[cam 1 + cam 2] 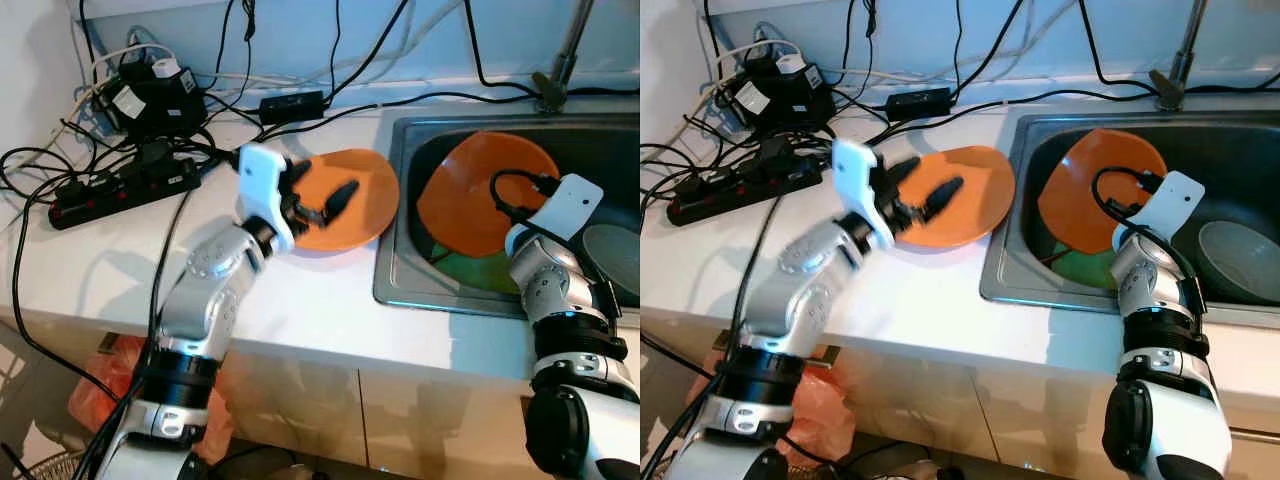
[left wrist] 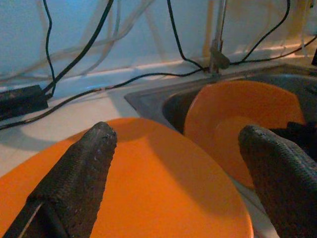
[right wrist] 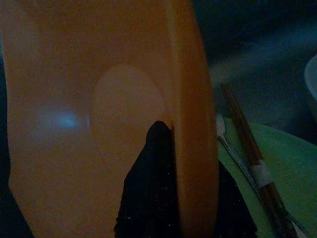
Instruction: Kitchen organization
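Observation:
An orange plate (image 1: 365, 200) lies flat on the white counter (image 1: 300, 300), just left of the sink. My left gripper (image 1: 325, 182) is open over it, its two black fingers (image 2: 74, 183) spread wide above the plate's surface (image 2: 158, 183). A second orange plate (image 1: 470, 185) stands tilted on edge inside the sink. My right gripper (image 3: 188, 163) is shut on its rim (image 3: 190, 99), one finger on each side. In the eye views the right wrist (image 1: 560, 210) hides those fingers.
The steel sink (image 1: 395, 290) also holds a green plate (image 1: 470, 272), chopsticks (image 3: 245, 134) with a spoon, and a grey bowl (image 1: 612, 252). A faucet (image 1: 562, 55) rises behind it. A power strip (image 1: 120, 190), adapters and tangled cables crowd the counter's back left.

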Controlling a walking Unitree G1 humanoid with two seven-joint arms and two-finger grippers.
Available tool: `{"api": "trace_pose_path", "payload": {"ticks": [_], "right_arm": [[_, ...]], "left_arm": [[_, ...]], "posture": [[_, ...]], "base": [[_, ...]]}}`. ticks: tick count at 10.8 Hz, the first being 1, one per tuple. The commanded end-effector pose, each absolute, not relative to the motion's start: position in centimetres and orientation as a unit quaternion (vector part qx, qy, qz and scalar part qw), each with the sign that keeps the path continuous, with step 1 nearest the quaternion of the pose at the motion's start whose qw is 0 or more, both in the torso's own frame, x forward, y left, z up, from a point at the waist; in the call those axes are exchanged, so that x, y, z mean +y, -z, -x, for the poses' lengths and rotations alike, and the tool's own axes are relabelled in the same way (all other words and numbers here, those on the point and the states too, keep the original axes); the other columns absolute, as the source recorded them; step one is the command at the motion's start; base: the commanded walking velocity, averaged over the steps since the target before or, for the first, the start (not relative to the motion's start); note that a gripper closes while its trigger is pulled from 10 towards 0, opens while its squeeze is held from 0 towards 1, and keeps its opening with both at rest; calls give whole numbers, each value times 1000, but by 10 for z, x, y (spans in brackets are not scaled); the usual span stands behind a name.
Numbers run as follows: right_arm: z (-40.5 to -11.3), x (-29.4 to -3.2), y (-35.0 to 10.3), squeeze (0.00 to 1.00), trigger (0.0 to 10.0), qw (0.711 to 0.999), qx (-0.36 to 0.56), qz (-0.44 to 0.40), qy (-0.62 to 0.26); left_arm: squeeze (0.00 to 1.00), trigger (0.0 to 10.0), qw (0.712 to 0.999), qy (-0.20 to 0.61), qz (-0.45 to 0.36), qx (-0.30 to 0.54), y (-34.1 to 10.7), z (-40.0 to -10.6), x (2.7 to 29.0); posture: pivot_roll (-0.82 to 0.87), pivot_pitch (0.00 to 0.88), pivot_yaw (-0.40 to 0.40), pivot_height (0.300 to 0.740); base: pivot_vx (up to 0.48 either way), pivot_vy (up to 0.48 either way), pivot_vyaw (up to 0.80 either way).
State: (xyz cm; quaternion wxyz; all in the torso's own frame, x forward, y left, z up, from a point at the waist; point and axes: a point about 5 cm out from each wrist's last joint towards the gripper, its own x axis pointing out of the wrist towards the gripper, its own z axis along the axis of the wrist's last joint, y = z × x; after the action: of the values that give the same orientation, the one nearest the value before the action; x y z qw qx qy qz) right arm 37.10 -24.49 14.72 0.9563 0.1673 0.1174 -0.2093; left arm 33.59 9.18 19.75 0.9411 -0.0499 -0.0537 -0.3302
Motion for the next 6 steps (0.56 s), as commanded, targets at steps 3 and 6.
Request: {"api": "trace_pose_path", "payload": {"ticks": [3, 6], "right_arm": [[-370, -235, -125, 1000, 10000, 954, 157, -171, 192], [-372, -233, -126, 1000, 10000, 954, 157, -174, 186]], "left_arm": [[0, 10000, 940, 335, 32, -48, -199, -333, 95], [0, 10000, 942, 330, 36, -43, -199, -334, 97]], "posture": [[126, 64, 167, 740], [124, 62, 162, 740]], "base": [[0, 0, 0], [0, 0, 0]]}}
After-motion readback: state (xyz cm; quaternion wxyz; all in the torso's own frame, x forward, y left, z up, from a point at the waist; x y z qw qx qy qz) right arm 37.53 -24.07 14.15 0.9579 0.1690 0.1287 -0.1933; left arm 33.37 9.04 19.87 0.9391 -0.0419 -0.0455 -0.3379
